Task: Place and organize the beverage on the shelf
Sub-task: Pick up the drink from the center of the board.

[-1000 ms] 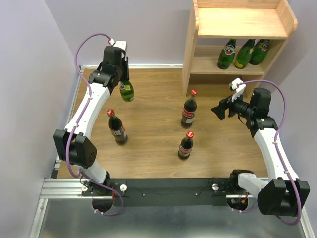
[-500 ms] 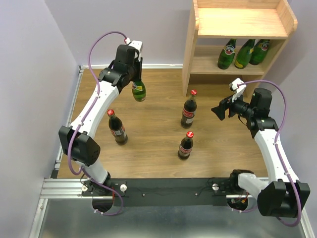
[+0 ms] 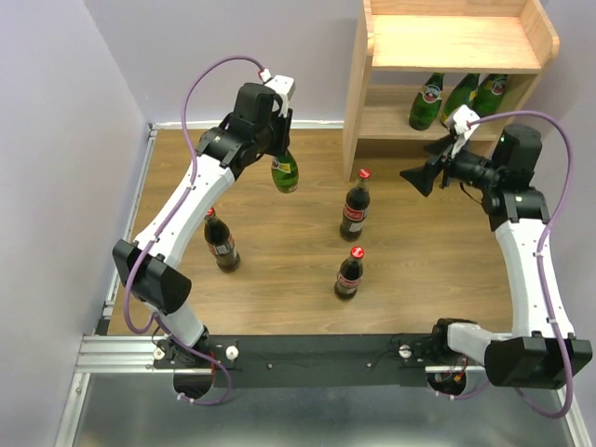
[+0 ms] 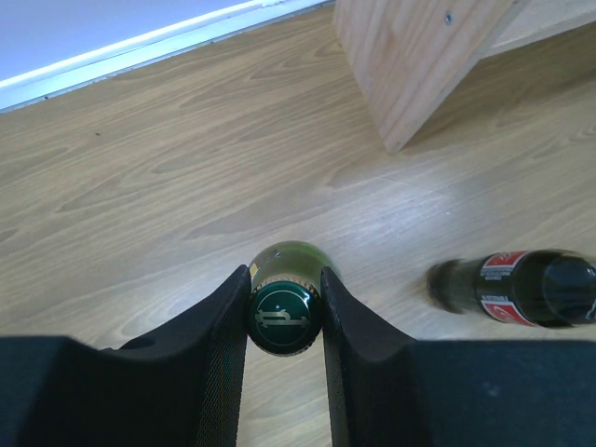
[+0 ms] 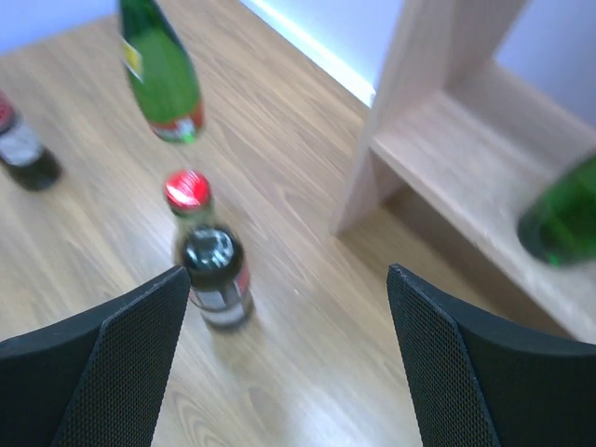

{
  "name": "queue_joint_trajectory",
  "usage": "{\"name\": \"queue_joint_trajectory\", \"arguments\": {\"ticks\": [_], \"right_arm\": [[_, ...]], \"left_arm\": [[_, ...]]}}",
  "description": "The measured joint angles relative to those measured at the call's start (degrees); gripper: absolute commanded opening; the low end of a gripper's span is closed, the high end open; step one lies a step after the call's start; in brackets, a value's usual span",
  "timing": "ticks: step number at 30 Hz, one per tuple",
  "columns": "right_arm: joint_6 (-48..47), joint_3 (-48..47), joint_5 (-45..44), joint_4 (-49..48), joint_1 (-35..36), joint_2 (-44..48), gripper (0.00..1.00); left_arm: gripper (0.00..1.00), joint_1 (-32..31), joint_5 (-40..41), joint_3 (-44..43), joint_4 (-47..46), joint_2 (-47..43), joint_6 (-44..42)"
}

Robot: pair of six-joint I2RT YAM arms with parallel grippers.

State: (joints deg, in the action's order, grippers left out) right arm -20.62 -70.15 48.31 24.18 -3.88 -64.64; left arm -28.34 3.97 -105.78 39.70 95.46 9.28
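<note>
My left gripper (image 3: 279,152) is shut on the neck of a green glass bottle (image 3: 285,174), which hangs above the floor left of the shelf (image 3: 447,42). In the left wrist view the fingers (image 4: 219,326) clamp just below its cap (image 4: 284,317). Three green bottles (image 3: 458,101) lean on the shelf's lower tier. Three cola bottles with red caps stand on the wooden floor: one (image 3: 355,205) near the shelf's foot, one (image 3: 349,273) in front of it, one (image 3: 220,242) at the left. My right gripper (image 3: 416,177) stands open and empty, above and right of the nearest cola bottle (image 5: 212,270).
The shelf's side panel (image 4: 419,56) rises just right of the carried bottle. A white baseboard (image 3: 251,124) and purple walls close the back and left. The shelf's top board (image 3: 452,42) carries nothing. The arm bases sit on a black rail (image 3: 307,349) at the near edge.
My left arm has carried the green bottle to the right, toward the shelf. My right arm has risen and moved back toward the shelf's lower tier, its jaws still wide.
</note>
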Motion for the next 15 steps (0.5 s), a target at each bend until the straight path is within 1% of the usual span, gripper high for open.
{"name": "queue_joint_trajectory", "arguments": {"ticks": [5, 8, 12, 15], "right_arm": [[1.92, -8.55, 6.19, 1.73, 1.33, -5.46, 0.92], [3.67, -13.90, 7.93, 2.62, 4.92, -9.77, 0.93], [4.15, -19.41, 6.49, 2.95, 15.50, -14.78, 0.93], [3.96, -22.58, 3.34, 2.93, 23.30, -18.34, 0.93]], "left_arm": [[0.00, -1.20, -0.28, -0.50, 0.92, -0.33, 0.09], [0.00, -1.81, -0.68, -1.46, 2.08, -0.44, 0.15], [0.00, -2.86, -1.46, -2.75, 3.08, -0.83, 0.50], [0.00, -3.30, -1.92, -3.63, 3.34, -1.14, 0.85]]}}
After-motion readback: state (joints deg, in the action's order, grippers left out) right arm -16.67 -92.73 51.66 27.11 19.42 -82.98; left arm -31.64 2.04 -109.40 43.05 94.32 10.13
